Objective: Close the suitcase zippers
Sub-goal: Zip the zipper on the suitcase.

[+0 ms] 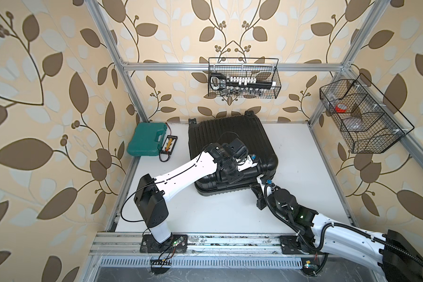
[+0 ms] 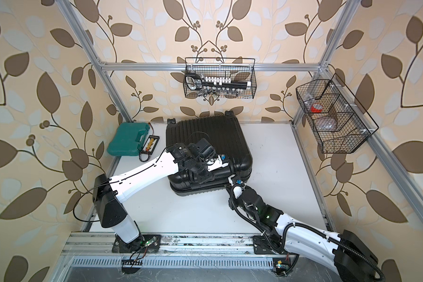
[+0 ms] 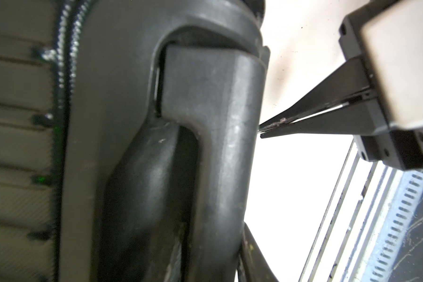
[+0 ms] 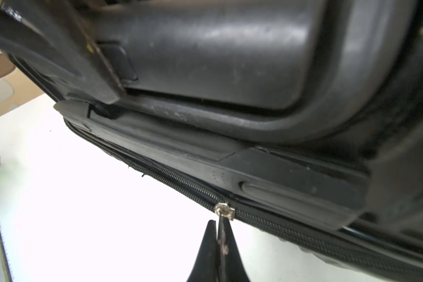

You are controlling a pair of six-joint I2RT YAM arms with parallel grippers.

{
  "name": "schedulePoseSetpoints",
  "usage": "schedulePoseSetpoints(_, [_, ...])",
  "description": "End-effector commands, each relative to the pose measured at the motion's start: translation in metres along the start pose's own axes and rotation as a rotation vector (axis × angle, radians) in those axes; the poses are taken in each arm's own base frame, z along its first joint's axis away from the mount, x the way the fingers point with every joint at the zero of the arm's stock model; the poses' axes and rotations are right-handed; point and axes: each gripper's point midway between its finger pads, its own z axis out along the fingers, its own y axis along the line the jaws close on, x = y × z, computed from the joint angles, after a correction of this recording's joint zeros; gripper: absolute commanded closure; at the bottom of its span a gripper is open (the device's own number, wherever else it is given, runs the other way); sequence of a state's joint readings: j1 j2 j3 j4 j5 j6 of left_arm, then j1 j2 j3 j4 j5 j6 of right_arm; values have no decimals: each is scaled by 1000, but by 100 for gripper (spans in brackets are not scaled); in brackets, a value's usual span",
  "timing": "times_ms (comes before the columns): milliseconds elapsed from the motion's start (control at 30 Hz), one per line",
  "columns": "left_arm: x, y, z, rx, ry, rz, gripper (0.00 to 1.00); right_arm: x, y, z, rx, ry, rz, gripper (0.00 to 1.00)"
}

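The black ribbed suitcase (image 1: 230,136) (image 2: 205,136) lies flat on the white table (image 1: 303,171). My left gripper (image 1: 254,168) (image 2: 226,166) reaches over the lid. Its jaws stand on either side of the carry handle (image 3: 217,146), and one finger (image 3: 250,254) rests against that bar. My right gripper (image 1: 257,180) (image 2: 230,179) (image 4: 217,223) is low at the near right corner. It is shut on the pull tab of a silvery zipper slider (image 4: 224,211). The zipper track (image 4: 303,238) looks joined on one side of the slider and parted on the other.
A teal tool case (image 1: 147,142) and a small board with a cable (image 1: 167,144) lie at the back left. Wire baskets hang on the back rail (image 1: 243,78) and on the right post (image 1: 362,117). A metal rail (image 1: 205,241) runs along the front edge.
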State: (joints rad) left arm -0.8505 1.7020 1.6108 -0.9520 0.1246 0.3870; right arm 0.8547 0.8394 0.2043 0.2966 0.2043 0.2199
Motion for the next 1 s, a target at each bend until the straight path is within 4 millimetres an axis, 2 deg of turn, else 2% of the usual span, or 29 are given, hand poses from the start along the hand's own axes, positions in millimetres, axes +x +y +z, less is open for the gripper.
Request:
schedulePoseSetpoints(0, [-46,32,-17,-114,-164,-99,75,-4,38,-4,-210,-25,-32,100])
schedulePoseSetpoints(233, [-71,37,-25,-140,-217,-117,76,-11,60,-11,-325,-70,-69,100])
schedulePoseSetpoints(567, [-110,48,-42,-159,-328,-199,76,-20,79,-12,-396,-100,-119,100])
schedulePoseSetpoints(967, [-139,63,-37,-187,-411,-281,74,-23,104,-18,-471,-131,-167,100])
